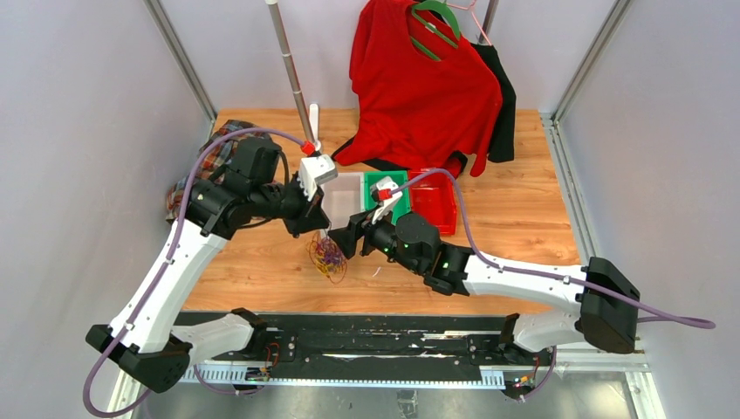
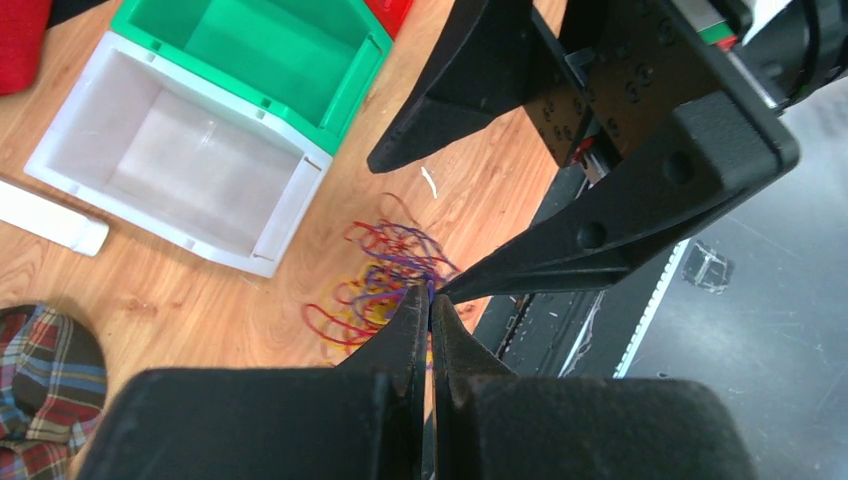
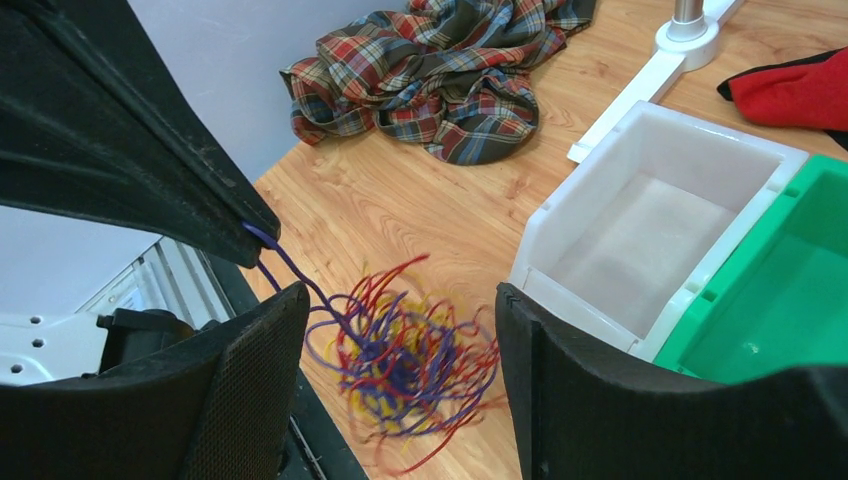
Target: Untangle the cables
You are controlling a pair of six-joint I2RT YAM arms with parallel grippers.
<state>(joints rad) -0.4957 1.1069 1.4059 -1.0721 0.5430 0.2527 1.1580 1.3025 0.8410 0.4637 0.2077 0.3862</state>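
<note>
The cables [image 3: 410,350] are framed by the right gripper's [image 3: 398,300] spread fingers — one purple strand is clamped in the left gripper [image 2: 430,302].

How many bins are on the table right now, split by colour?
White bin: 1
Green bin: 1
Red bin: 1
Total: 3
</note>
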